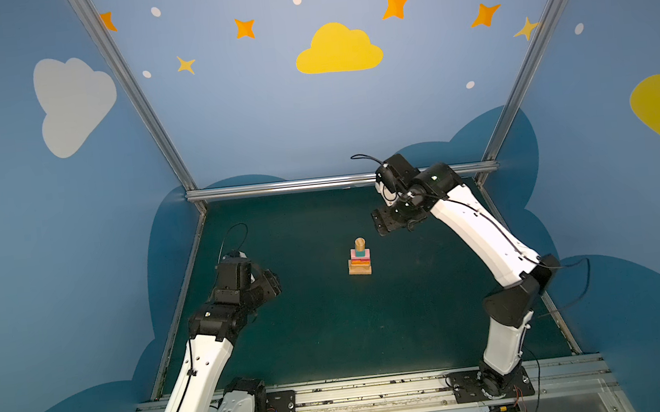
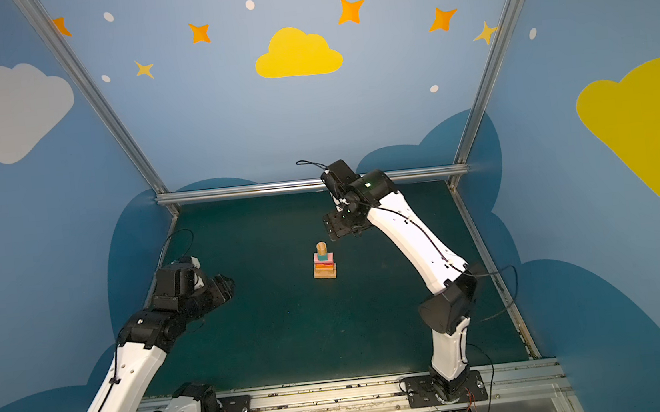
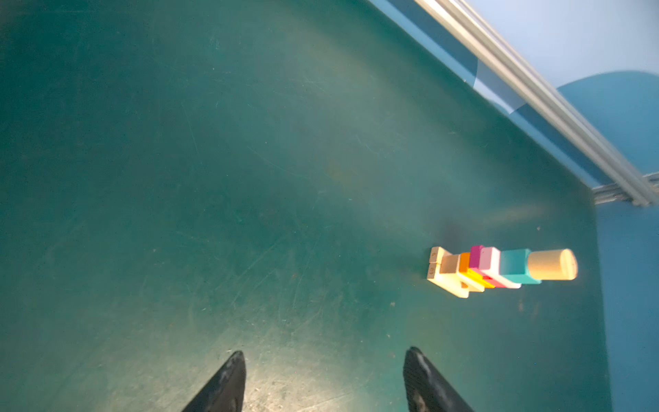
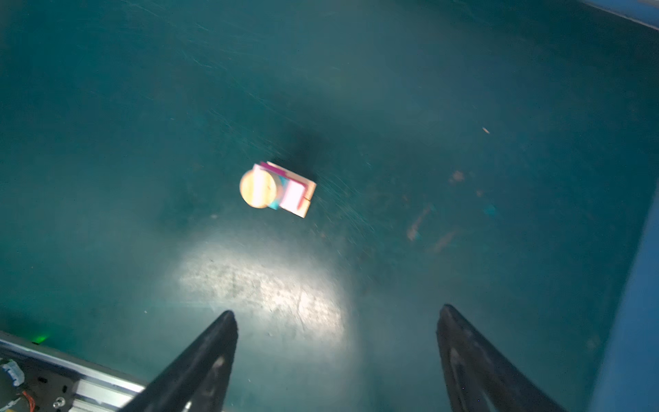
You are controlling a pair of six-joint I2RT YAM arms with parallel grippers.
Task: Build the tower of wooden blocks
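The tower (image 1: 359, 257) (image 2: 323, 261) stands upright in the middle of the green mat. Its wood blocks run from a wide tan base (image 1: 360, 270) through orange, magenta and pink layers to a teal cube (image 3: 515, 265). A tan cylinder (image 1: 360, 243) (image 4: 257, 188) sits on top. My left gripper (image 3: 324, 356) is open and empty, well to the left of the tower (image 3: 499, 267). My right gripper (image 4: 337, 314) is also open and empty. It hangs high, behind and to the right of the tower (image 4: 278, 189). Neither gripper touches a block.
Aluminium frame rails (image 1: 317, 183) edge the mat at the back and sides, with blue painted walls beyond. The arm bases sit on the front rail (image 1: 381, 389). The mat (image 1: 332, 319) is scratched and shows no loose blocks.
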